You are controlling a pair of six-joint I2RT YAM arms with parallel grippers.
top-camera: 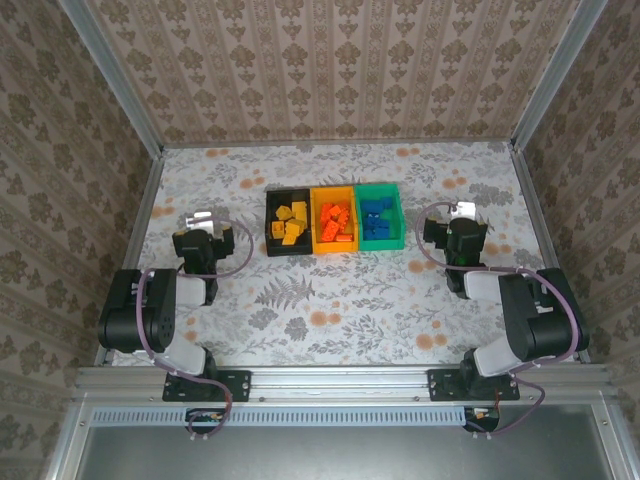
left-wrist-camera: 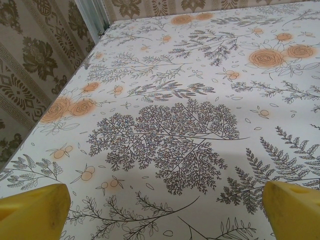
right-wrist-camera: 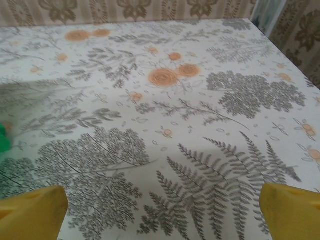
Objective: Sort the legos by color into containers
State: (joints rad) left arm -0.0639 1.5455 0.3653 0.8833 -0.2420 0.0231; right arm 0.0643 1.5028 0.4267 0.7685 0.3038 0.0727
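- Near the left edge, the left gripper (top-camera: 202,217) is held open with nothing between its fingers. The right gripper (top-camera: 462,209), near the right edge, is likewise open and empty.
- Sorting is judged complete, so both arms are best parked clear of the bins.
- Toward the far edge of the tabletop (top-camera: 330,290), yellow legos (top-camera: 290,224) are held in the black bin (top-camera: 271,222), orange-red legos (top-camera: 334,222) in the orange bin (top-camera: 335,249), and blue legos (top-camera: 375,220) in the green bin (top-camera: 381,242).
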